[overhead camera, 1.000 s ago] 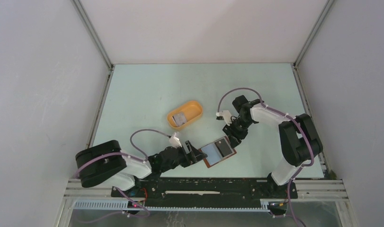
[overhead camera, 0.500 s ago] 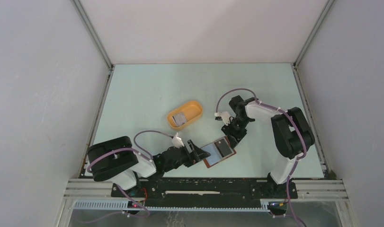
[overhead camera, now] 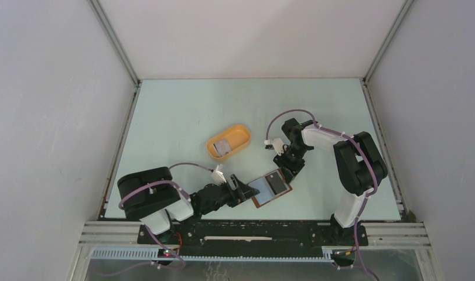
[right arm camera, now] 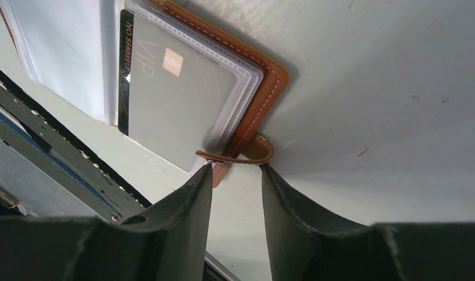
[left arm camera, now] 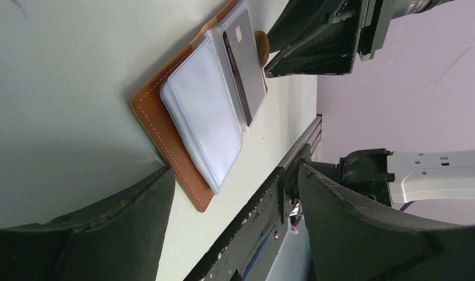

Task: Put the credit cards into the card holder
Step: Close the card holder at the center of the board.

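The card holder (overhead camera: 261, 189) lies open near the table's front edge, brown cover down and pale sleeves (left arm camera: 202, 111) up. A grey credit card (right arm camera: 170, 105) marked VIP sits in a clear sleeve on its right half; the same card (overhead camera: 276, 182) looks dark from above. Another credit card (overhead camera: 222, 147) lies in the orange tray. My left gripper (overhead camera: 246, 190) (left arm camera: 235, 171) is open at the holder's left edge, a brown corner between its fingers. My right gripper (overhead camera: 288, 171) (right arm camera: 236, 168) is open with a narrow gap, its tips right at the holder's strap loop (right arm camera: 241, 157).
The orange oval tray (overhead camera: 241, 133) stands behind and left of the holder. The black front rail (overhead camera: 252, 225) runs close beneath the holder. White walls enclose the table on three sides.
My right gripper's jaws have narrowed a little at the strap. The left arm's shoulder has swung right, its gripper shifting slightly toward the holder. The holder and cards have not moved.
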`<action>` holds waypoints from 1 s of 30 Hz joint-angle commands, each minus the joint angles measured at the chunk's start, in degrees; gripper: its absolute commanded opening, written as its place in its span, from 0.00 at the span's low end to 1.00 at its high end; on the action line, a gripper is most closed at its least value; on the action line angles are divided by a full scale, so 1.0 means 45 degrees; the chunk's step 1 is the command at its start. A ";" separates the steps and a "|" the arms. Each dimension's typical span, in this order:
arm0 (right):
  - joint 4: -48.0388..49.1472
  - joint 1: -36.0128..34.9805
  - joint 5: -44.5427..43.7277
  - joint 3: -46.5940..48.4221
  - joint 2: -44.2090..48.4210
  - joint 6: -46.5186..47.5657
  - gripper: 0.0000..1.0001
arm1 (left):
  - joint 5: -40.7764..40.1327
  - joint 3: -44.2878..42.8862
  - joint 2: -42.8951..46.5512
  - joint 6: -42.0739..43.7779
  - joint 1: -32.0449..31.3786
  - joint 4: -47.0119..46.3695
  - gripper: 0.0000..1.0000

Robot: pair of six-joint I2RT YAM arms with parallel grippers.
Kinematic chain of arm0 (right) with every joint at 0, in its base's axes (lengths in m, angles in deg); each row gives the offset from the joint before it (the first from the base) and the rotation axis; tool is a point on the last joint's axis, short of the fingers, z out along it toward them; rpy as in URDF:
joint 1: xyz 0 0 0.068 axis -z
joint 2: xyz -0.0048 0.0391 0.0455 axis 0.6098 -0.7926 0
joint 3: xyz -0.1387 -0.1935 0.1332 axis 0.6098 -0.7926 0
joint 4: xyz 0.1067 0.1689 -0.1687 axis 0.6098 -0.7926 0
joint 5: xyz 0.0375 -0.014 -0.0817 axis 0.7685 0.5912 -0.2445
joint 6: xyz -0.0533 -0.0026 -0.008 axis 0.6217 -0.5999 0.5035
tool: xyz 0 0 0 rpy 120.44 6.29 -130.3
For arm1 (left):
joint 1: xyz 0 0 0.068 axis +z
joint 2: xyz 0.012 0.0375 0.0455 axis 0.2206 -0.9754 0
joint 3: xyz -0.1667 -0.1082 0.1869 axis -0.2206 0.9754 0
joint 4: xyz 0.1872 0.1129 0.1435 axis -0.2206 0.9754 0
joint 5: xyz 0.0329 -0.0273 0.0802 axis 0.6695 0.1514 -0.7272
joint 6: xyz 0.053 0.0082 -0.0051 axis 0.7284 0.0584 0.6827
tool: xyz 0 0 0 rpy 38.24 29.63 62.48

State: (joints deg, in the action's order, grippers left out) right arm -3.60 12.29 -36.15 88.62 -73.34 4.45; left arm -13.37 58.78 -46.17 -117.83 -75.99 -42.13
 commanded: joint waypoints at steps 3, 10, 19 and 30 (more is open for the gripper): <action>0.0236 -0.0152 0.0382 -0.0109 -0.0427 -0.0067 0.45 | -0.0039 0.0471 -0.1431 0.0135 -0.0048 -0.3811 0.80; 0.0234 -0.0115 0.0453 -0.0103 -0.0391 -0.0065 0.45 | -0.0050 0.0370 -0.1094 0.0475 -0.0048 -0.3976 0.77; 0.0229 -0.0048 0.0560 -0.0100 -0.0330 -0.0067 0.46 | 0.0447 -0.0444 -0.1598 0.0582 -0.0028 -0.3978 0.77; 0.0182 -0.0030 0.0668 -0.0099 -0.0310 -0.0039 0.46 | 0.0452 -0.0600 -0.1604 0.0699 0.0011 -0.3972 0.76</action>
State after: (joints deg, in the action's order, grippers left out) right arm -3.65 12.58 -35.62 88.62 -73.34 4.45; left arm -11.69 59.19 -53.07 -116.37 -75.99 -56.41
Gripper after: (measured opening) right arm 0.455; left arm 0.757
